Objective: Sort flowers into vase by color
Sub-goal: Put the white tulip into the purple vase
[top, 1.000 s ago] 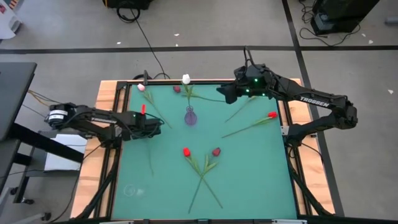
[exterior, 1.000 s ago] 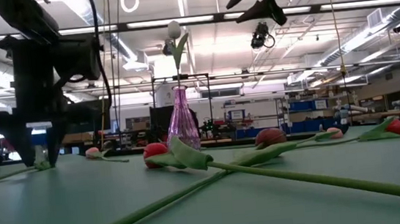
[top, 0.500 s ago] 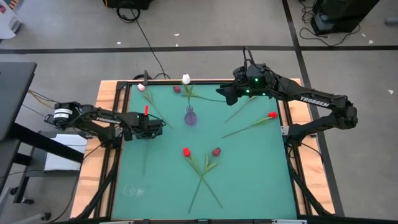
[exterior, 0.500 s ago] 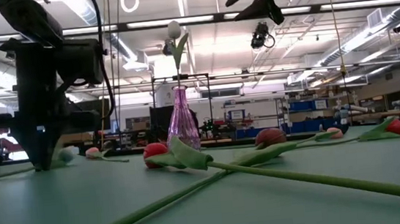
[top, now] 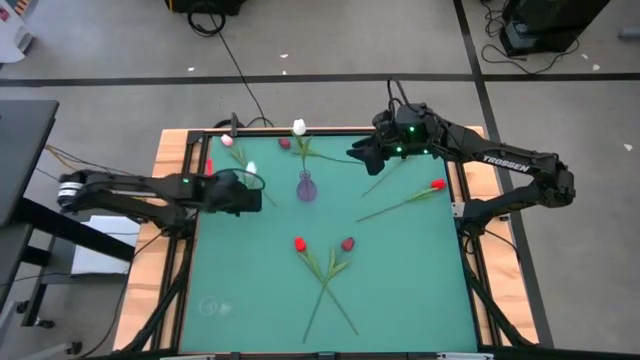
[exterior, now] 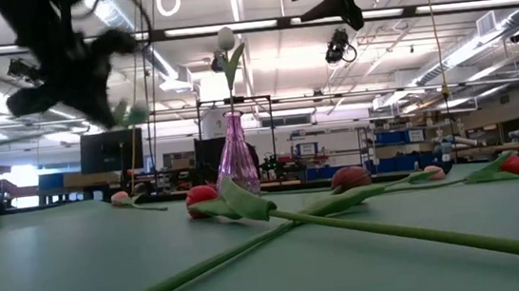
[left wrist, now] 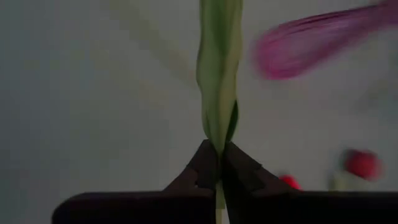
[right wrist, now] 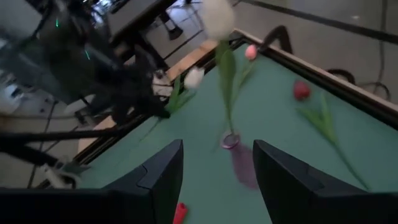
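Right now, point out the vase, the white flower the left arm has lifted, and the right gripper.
vase (exterior: 236,157), low view, on its pink glass body.
white flower (top: 251,168), high view, on its bud.
right gripper (top: 354,152), high view, between its fingers.

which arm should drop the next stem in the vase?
Left. The left gripper is shut on a white tulip, lifted off the table just left of the vase, which already holds a white flower. The right gripper is open and empty, raised behind the vase.

matt green table mat (top: 400,290), bare wood table edge (top: 160,260), glossy clear purple glass vase (exterior: 236,155)
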Controlling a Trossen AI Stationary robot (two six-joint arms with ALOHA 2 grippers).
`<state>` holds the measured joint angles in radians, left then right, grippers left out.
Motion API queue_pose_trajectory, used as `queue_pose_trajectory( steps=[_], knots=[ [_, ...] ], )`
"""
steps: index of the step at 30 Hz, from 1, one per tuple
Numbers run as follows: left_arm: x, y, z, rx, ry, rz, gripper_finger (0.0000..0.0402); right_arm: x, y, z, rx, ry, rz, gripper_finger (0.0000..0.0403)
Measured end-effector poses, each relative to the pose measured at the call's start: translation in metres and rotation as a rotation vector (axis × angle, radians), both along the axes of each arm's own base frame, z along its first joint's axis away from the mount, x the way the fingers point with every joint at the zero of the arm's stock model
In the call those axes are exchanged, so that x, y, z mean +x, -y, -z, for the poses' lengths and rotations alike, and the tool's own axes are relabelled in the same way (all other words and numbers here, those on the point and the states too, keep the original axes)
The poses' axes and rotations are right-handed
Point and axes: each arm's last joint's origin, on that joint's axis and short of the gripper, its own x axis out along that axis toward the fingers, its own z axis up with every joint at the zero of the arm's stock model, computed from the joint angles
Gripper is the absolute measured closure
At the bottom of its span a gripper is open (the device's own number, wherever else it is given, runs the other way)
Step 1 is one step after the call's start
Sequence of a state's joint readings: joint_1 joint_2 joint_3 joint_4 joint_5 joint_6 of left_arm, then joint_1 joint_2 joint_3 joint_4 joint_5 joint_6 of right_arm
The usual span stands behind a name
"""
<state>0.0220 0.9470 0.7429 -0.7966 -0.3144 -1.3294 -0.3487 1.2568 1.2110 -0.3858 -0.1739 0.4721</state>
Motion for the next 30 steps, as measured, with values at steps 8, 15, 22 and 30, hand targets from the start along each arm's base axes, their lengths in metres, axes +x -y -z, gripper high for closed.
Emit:
queue_pose_trajectory(
  steps=[8, 15, 22, 30],
  knots=[
    [0.001, 0.011, -0.099, 0.495, 0.320, 0.442, 0.0390, 0.033, -0.039, -0.009, -0.110, 0.202, -0.134, 0.0209],
    [0.007, 0.026, -0.139, 0.836, 0.495, 0.693, 0.0390, 0.076, -0.077, -0.006, -0.330, 0.426, -0.178, 0.0209],
    [0.031, 0.032, -0.134, 0.881, 0.511, 0.773, 0.0390, 0.102, -0.099, 0.010, -0.420, 0.520, -0.202, 0.0209],
    [0.054, 0.036, -0.127, 0.898, 0.527, 0.833, 0.0390, 0.110, -0.104, 0.014, -0.435, 0.562, -0.165, 0.0208]
  ],
)
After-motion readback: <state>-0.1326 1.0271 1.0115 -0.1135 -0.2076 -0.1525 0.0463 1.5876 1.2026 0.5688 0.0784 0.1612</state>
